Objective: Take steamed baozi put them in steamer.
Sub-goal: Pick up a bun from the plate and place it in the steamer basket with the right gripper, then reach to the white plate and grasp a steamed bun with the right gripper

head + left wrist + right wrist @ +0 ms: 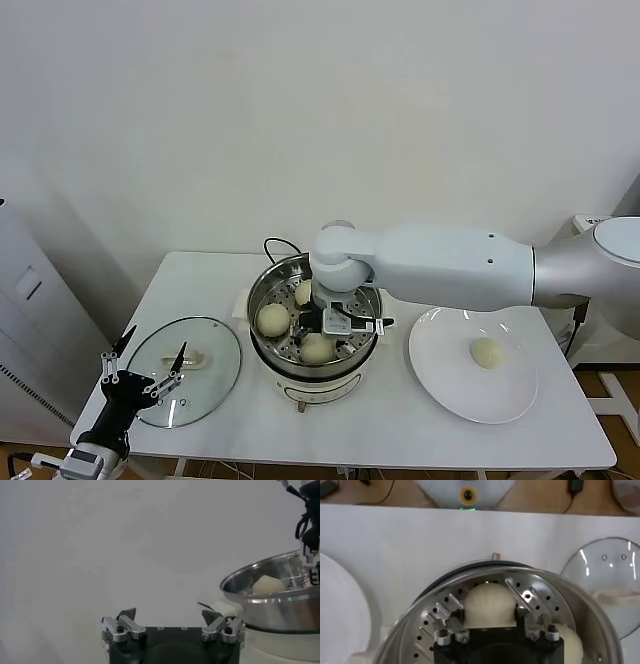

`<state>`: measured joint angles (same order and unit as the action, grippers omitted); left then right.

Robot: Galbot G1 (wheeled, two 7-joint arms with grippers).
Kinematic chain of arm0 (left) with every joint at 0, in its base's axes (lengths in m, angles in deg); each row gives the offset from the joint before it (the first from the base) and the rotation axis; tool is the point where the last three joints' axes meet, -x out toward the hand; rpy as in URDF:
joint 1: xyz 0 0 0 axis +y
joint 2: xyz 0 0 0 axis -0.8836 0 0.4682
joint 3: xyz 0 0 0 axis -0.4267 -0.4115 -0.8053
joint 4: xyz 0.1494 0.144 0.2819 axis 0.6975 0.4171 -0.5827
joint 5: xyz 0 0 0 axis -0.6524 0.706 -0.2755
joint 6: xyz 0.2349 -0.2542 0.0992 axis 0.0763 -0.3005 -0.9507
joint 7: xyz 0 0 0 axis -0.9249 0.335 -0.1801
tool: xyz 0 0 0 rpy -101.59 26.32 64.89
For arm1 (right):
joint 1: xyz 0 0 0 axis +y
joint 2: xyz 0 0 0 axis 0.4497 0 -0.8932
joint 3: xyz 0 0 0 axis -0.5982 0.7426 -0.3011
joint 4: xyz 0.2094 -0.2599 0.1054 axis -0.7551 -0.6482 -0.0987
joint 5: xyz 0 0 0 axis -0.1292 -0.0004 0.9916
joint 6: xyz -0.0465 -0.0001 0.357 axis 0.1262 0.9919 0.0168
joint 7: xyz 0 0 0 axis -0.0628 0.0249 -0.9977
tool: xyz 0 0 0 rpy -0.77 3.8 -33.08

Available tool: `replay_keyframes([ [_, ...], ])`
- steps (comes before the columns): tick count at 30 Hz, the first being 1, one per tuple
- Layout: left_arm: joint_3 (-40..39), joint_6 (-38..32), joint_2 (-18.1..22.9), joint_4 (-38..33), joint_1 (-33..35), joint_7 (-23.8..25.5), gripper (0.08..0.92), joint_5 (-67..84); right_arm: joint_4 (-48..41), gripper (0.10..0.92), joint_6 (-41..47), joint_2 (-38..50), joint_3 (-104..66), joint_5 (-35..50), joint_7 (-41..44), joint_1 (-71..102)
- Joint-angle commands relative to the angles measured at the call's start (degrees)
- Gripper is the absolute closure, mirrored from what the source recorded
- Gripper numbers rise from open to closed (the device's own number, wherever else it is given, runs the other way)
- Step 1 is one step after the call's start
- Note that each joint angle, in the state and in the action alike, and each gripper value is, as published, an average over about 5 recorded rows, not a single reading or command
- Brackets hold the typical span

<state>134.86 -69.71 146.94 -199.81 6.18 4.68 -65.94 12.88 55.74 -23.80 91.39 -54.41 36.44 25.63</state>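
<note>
Head view: right gripper (322,322) inside steamer (262,285), over third baozi (317,348); two others (272,319) on the tray, last baozi (487,352) on plate (440,385). Left wrist view: left gripper (172,627) parked left of steamer, fingers spread. Right wrist view: right fingers (519,596) spread around the bun, just touching. Step judged: release; next, lift clear, fetch plate bun

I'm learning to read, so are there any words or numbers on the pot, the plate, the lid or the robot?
None. No readable words or numbers show on the steamer, the plate, the glass lid or the robot's right gripper. The gripper's small white tag is too small to read.
</note>
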Motion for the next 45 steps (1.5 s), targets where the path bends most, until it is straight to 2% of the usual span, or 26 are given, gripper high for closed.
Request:
replay_keyframes([
  [1,-0.3,-0.2,0.0,0.3,-0.1,0.1,0.177,0.0,-2.5,0.216,3.1,2.9,-3.3,7.0,0.4,-2.3],
  [7,-0.8,-0.2,-0.2,0.1,-0.4,0.1,0.177,-0.4,-11.2,0.203,27.5,11.7,0.7,39.3,-2.8,-12.2],
  [10,-0.9,-0.3,-0.4,0.0,-0.3,0.1,0.177,-0.5,-16.8,0.203,31.6,15.8,3.2,44.8,-1.4,-15.2],
  [15,-1.2,-0.1,-0.7,-0.1,-0.6,0.1,0.177,-0.5,-22.8,0.203,30.3,23.8,6.4,40.8,1.6,-13.9],
  [20,-2.4,0.4,-0.7,-0.3,-1.3,0.0,0.177,-0.8,-22.1,0.203,28.3,33.8,10.1,31.8,0.9,-8.0],
  [25,-3.2,0.7,-0.9,-0.2,-1.7,-0.1,0.177,-1.2,-22.0,0.203,27.1,38.8,2.9,22.5,-0.8,3.6],
  [34,-3.6,0.7,-0.9,0.2,-1.6,-0.1,0.177,-1.8,-24.5,0.203,25.9,37.4,-6.9,19.5,-3.2,18.7],
  [45,-2.8,0.2,-0.9,0.6,-0.8,-0.1,0.177,-1.8,-28.3,0.203,25.8,32.4,-14.7,16.7,-5.6,26.2],
])
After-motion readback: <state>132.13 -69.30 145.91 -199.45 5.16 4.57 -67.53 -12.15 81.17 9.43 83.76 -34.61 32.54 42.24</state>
